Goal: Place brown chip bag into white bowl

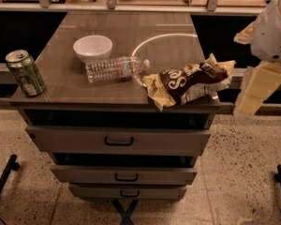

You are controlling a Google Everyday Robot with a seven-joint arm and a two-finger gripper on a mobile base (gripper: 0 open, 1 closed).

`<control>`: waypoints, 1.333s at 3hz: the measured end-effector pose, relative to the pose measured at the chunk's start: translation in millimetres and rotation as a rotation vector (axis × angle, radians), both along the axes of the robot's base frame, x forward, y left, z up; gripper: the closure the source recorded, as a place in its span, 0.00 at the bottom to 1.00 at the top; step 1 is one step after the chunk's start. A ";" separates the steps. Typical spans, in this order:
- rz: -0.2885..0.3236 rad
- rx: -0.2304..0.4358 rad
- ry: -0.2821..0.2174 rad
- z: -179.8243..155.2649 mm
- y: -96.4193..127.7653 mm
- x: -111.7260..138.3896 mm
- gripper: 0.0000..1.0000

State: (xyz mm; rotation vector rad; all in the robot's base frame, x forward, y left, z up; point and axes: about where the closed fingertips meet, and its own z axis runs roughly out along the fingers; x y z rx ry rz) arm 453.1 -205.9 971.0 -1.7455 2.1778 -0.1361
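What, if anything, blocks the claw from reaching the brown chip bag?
Probably nothing, so likely yes. The claw hangs just off the right edge of the drawer cabinet, beside the brown chip bag at the front right corner. The water bottle lies on the bag's other side, out of the path.
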 end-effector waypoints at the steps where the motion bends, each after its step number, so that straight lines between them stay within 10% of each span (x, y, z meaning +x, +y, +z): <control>1: 0.096 -0.044 -0.101 -24.5 23.9 43.9 0.00; 2: 0.164 -0.070 -0.156 -41.1 40.3 72.2 0.00; 4: 0.208 -0.077 -0.153 -70.4 50.6 96.1 0.41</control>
